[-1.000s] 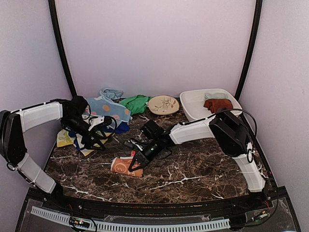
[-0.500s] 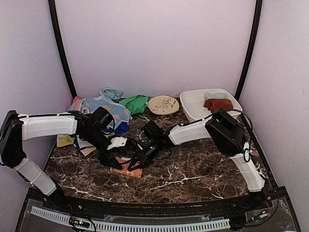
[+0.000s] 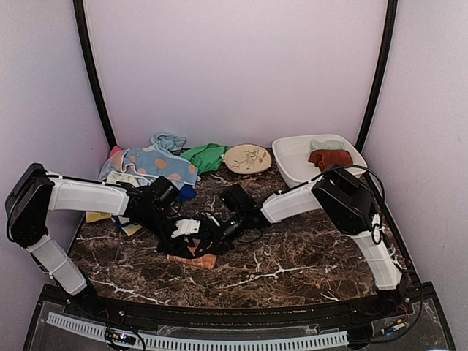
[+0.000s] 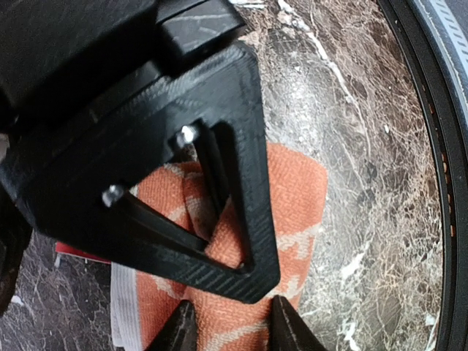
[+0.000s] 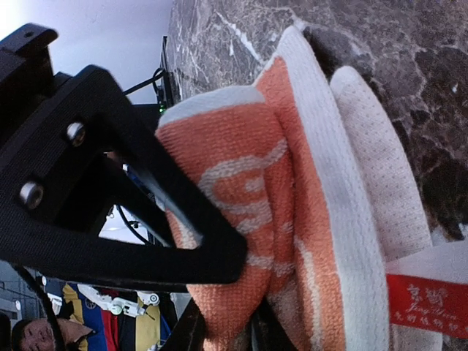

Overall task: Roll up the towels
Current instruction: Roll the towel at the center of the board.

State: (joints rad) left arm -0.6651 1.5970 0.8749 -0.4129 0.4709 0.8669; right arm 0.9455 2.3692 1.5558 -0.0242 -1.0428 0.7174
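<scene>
From the top external view, the orange towel (image 3: 194, 259) is seen lying partly rolled on the marbled worktop (image 3: 307, 256), near the front and left of centre. Both arms are brought together over it, the left end effector (image 3: 181, 241) and the right end effector (image 3: 213, 235) nearly touching. The remaining towels are heaped in a pile (image 3: 150, 164) at the back left. A patterned plate (image 3: 247, 158) and a white tub (image 3: 292, 157) holding a dark red towel (image 3: 329, 157) are set at the back right.

From the left wrist, the left fingers are seen partly spread, astride the towel's fold. Whether the cloth is pressed cannot be told. The worktop's dark front rim (image 4: 439, 183) runs close by.

From the right wrist, a thick fold of the orange towel is pinched between the right fingers, with a red label (image 5: 428, 296) lying beside it.

The roll would best be kept tight and its edges square. One end should be pinned while the other is turned, and clashing fingers should be avoided. Open room is judged to lie to the right, little toward the rim.
</scene>
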